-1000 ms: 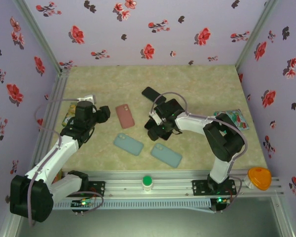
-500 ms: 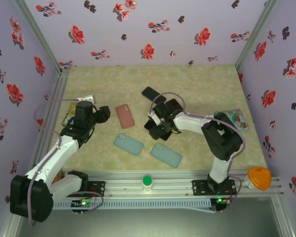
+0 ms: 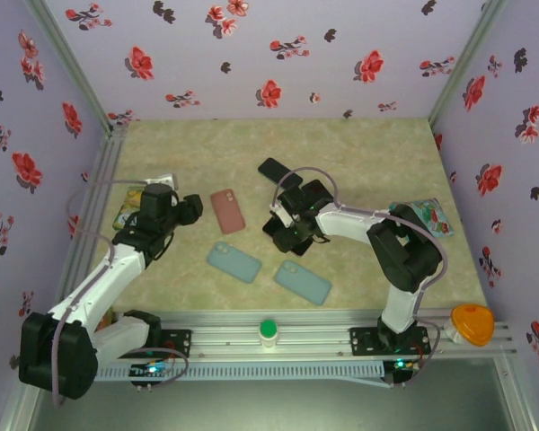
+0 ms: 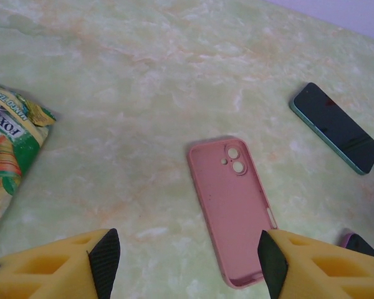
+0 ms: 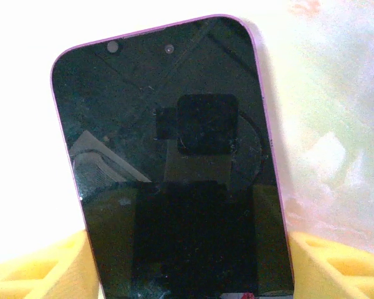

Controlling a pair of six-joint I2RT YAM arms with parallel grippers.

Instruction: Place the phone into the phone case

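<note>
Nothing is fitted yet: the pink case lies empty at centre frame, below the released left gripper. The right gripper flanks the phone; whether it is clamped I cannot tell.

The pink phone case is lying flat on the counter, cavity up. Two yellow fingers are standing apart, flanking the case's near end. A teal-edged phone is resting beyond the case to its right, and a snack packet is lying well to its left.
</note>
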